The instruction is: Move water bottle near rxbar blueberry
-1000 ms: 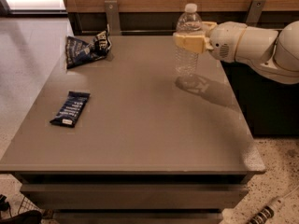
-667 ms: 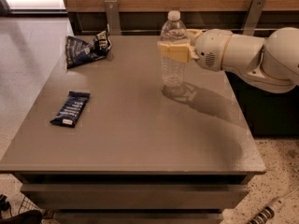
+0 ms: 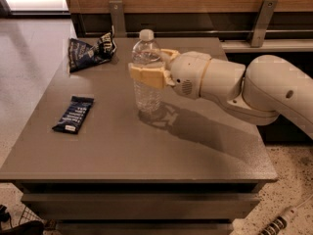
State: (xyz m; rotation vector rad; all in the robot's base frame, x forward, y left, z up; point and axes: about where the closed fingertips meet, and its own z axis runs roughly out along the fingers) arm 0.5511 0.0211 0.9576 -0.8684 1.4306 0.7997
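Note:
The water bottle [image 3: 146, 94] is clear with a white cap and stands upright near the middle of the grey table [image 3: 146, 146]. My gripper [image 3: 148, 67] reaches in from the right and is shut on the bottle around its upper half. The rxbar blueberry [image 3: 74, 114], a small flat dark-blue bar, lies on the left part of the table, to the left of the bottle and a little nearer the front.
A wrinkly dark-blue snack bag [image 3: 91, 51] lies at the back left of the table. A wooden wall panel with metal brackets [image 3: 117, 16] runs behind the table. My white arm [image 3: 254, 92] spans the right side above the table.
My gripper has carried the water bottle leftward across the table, from the back right toward the middle, closer to the rxbar.

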